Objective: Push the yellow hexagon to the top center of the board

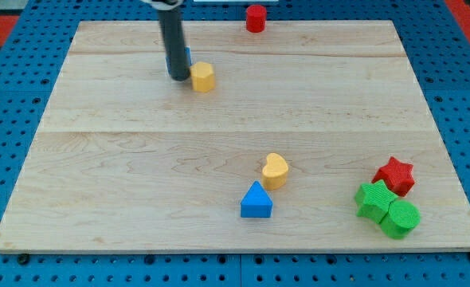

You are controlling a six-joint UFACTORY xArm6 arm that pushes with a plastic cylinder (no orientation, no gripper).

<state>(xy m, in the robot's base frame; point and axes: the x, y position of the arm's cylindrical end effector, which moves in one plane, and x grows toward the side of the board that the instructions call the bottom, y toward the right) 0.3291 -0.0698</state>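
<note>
The yellow hexagon (203, 76) sits on the wooden board (123, 151) at the upper left of centre. My tip (178, 77) is on the board just to the left of the hexagon, touching or nearly touching it. A blue block (188, 57) shows as a sliver behind the rod; its shape is hidden.
A red cylinder (256, 17) stands at the board's top edge, right of centre. A yellow heart (275, 171) and a blue triangle (256, 201) lie at lower centre. A red star (395, 175), a green star (374, 199) and a green cylinder (400, 217) cluster at the lower right.
</note>
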